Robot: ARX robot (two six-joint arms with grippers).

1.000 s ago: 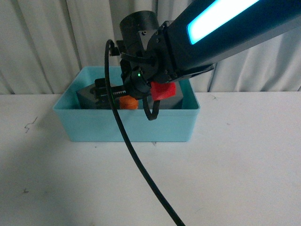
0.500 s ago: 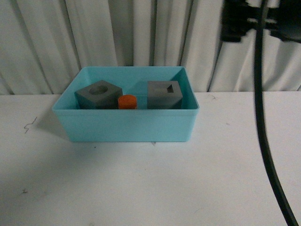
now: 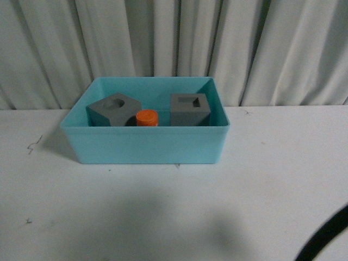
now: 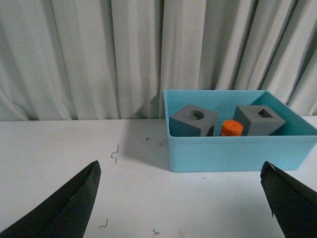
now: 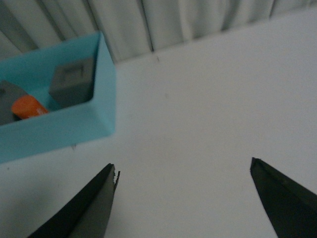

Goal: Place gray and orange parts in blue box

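The blue box (image 3: pixel 147 145) stands at the back of the white table. Inside it sit a gray cube with a round recess (image 3: pixel 113 110), an orange cylinder (image 3: pixel 147 117) and a gray cube with a square recess (image 3: pixel 190 109). The left wrist view shows the box (image 4: pixel 237 151) with the round-recess cube (image 4: pixel 193 121), the cylinder (image 4: pixel 231 128) and the square-recess cube (image 4: pixel 258 119). My left gripper (image 4: pixel 181 166) is open over bare table, short of the box. My right gripper (image 5: pixel 183 168) is open, beside the box (image 5: pixel 54 126); the square-recess cube (image 5: pixel 73 82) and cylinder (image 5: pixel 28 107) show there.
White pleated curtains (image 3: pixel 174 43) hang right behind the table. A black cable (image 3: pixel 323 236) crosses the front view's lower right corner. Small dark specks (image 4: pixel 115 153) lie on the table left of the box.
The right arm, which hung over the box a second ago, has lifted away and left the front view. Only its cable shows now. The parts in the box have not moved.
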